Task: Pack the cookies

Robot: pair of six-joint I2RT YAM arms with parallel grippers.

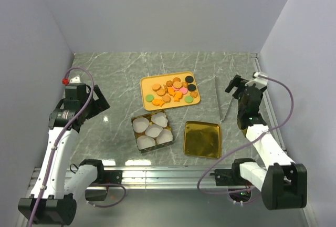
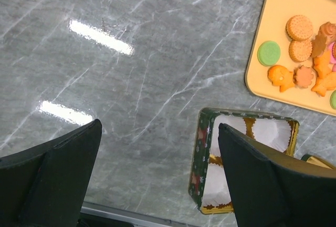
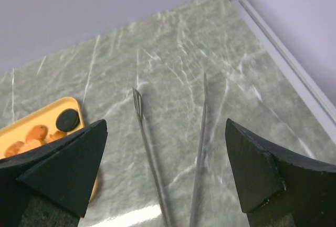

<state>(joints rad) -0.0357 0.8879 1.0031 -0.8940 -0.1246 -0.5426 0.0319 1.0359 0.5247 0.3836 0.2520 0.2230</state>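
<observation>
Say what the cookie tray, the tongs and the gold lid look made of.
Cookie tray: probably plastic, with a matte orange finish, a soft rounded rim and no glare. Tongs: metal, likely steel, with thin grey arms and a dull sheen. Gold lid: seemingly tin-plate, glossy gold, its inside mirroring the light.

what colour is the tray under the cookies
The flat rectangular tray is pale orange; clearest in top external view.

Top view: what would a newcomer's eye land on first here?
The orange tray at the centre, strewn with colourful cookies, stands out first. Just nearer sits a tin of white paper cups, with a shiny gold lid to its right. Metal tongs lie further off to the right.
</observation>
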